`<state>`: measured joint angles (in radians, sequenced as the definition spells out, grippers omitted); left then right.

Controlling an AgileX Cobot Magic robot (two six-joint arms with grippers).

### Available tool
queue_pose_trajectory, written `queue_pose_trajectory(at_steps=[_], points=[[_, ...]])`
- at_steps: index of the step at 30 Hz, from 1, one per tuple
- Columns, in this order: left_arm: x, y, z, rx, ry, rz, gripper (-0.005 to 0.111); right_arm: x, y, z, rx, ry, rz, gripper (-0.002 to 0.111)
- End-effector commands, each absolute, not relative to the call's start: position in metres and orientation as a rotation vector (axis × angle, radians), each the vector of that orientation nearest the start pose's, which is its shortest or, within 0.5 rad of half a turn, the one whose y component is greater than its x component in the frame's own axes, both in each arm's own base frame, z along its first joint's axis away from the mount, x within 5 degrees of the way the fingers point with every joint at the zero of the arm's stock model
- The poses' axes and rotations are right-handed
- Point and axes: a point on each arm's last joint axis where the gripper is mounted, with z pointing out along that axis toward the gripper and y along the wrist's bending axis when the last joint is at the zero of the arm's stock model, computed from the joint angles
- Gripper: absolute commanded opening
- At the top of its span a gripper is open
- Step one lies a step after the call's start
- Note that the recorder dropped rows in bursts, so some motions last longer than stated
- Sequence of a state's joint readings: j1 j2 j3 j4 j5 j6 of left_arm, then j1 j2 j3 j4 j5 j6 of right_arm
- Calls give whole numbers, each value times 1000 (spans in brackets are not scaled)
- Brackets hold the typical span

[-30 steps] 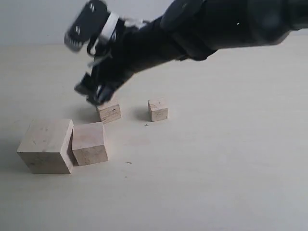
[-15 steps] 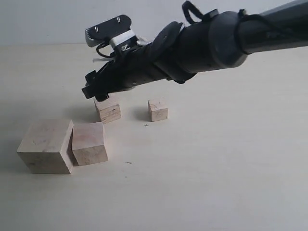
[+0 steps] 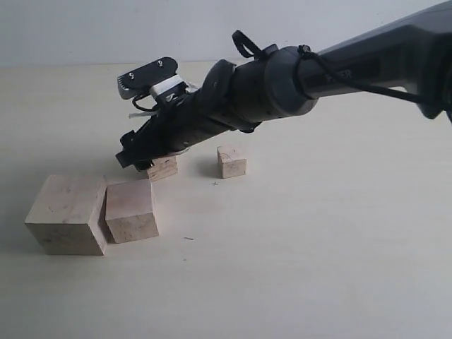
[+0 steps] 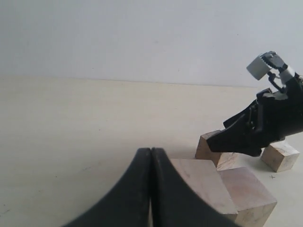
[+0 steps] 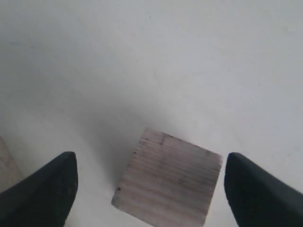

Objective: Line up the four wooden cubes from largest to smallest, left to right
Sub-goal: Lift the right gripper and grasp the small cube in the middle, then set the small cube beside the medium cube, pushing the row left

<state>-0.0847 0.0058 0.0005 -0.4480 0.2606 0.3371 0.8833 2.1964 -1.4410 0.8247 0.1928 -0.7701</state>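
Note:
Four pale wooden cubes rest on the light table. The largest cube [image 3: 67,215] [image 4: 201,182] is at the left, touching the second cube [image 3: 131,210] [image 4: 249,193]. Behind them lies the third cube [image 3: 167,169] [image 4: 209,148] [image 5: 168,182], and the smallest cube [image 3: 232,161] [image 4: 280,155] sits to its right. My right gripper [image 3: 139,161] [image 4: 236,139] [image 5: 149,163] reaches across from the right, low over the third cube and open, one finger on each side of it. My left gripper [image 4: 150,152] is shut on nothing, beside the largest cube, and does not show in the exterior view.
The black right arm [image 3: 282,85] stretches over the table's middle from the upper right. Bare tabletop [image 3: 318,247] lies to the right of the cubes and in front of them. A pale wall [image 3: 70,28] stands behind the table.
The right gripper has come down and moved a little right, from above the third cube to around it, with its wrist turning. The cubes have not moved.

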Motion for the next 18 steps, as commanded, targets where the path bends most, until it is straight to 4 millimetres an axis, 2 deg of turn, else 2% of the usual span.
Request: queue_pose_trajectory(at_steps=[1,6,8,9,10,11,12,13,14,15,17,18], points=[[54,-15,192,66,1718,-232,0,293,372,118,-1041,2205,555,80],[54,-15,192,66,1718,-232,0,295,372,104,-1038,2218,531,80],[54,-15,192,66,1718,-232,0,297,373,102,-1035,2216,528,72],[54,-15,192,66,1718,-232,0,300,374,105,-1028,2209,533,54],[54,-15,192,66,1718,-232,0,301,375,106,-1026,2204,535,43],[54,-15,192,66,1718,-232,0,301,377,114,-1047,2186,546,21],[54,-15,192,66,1718,-232,0,301,377,121,-1071,2167,547,13],[54,-15,192,66,1718,-232,0,299,376,144,-1104,2123,558,0],[54,-15,192,66,1718,-232,0,299,374,161,-1110,2102,571,0],[54,-15,192,66,1718,-232,0,294,364,198,-1176,2048,578,0],[54,-15,192,68,1718,-230,0,285,339,249,-1310,1997,548,0],[54,-15,192,68,1718,-230,0,277,324,266,-1422,1995,503,0]])
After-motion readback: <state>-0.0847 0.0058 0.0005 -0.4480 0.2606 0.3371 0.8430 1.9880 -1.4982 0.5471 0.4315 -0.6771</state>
